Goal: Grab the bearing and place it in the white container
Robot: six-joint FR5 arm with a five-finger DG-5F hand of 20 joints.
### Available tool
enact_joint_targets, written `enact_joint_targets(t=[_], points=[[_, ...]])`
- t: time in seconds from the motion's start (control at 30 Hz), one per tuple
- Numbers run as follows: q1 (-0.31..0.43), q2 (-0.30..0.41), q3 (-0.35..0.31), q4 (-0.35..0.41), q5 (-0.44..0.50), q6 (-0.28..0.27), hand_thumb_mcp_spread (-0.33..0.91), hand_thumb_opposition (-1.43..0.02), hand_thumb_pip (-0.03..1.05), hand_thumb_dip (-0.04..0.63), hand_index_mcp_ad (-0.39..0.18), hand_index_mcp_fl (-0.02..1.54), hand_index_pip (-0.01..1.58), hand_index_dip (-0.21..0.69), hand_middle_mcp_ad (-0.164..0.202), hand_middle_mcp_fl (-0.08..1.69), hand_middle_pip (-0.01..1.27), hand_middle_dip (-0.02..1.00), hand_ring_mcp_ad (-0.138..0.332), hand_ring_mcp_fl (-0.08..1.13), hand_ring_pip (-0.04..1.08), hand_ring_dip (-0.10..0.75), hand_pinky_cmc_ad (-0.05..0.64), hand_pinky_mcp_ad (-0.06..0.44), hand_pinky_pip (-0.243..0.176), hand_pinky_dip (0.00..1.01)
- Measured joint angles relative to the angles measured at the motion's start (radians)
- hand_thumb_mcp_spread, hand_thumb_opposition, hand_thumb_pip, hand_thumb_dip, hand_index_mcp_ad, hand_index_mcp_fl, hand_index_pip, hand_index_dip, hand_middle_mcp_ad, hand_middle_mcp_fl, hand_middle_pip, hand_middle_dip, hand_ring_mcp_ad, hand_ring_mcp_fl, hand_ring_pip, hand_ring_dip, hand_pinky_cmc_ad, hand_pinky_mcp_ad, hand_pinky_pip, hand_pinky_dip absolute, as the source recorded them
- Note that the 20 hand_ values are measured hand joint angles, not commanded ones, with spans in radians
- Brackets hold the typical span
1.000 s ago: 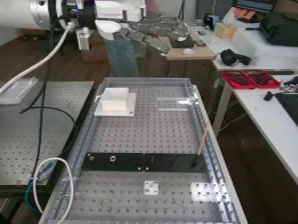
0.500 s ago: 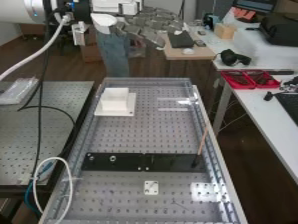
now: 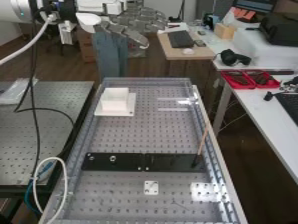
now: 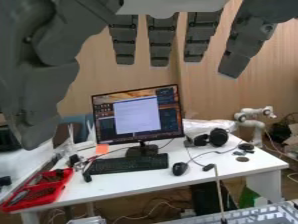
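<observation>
Bearing placement looked finished: the part most likely lay inside the white container (image 3: 114,104), toward eleven o'clock from the black bar (image 3: 174,162) in the high view, though its being there could only be inferred. The smaller nut (image 3: 91,158) and larger nut (image 3: 113,158) stood toward nine o'clock on that bar, while the hand (image 3: 140,23) was high toward twelve o'clock from the container, fingers spread and pinching nothing. What came next, presumably, was only to keep clear and leave both nuts alone.
</observation>
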Motion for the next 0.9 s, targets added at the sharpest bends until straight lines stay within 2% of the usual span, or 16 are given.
enact_joint_targets(t=[0.47, 0.9], points=[[-0.008, 0.031, -0.022, -0.002, -0.009, -0.005, 0.27, -0.7, 0.45, 0.131, -0.106, 0.05, 0.1, 0.243, 0.051, 0.01, 0.13, 0.2, 0.129, 0.0, 0.09, 0.087, 0.414, 0.295, -0.089, 0.32], [-0.042, 0.011, 0.013, -0.009, -0.063, -0.025, 0.27, -0.7, 0.45, 0.131, -0.106, 0.05, 0.1, 0.243, 0.051, 0.01, 0.13, 0.2, 0.129, 0.0, 0.09, 0.087, 0.414, 0.295, -0.089, 0.32]])
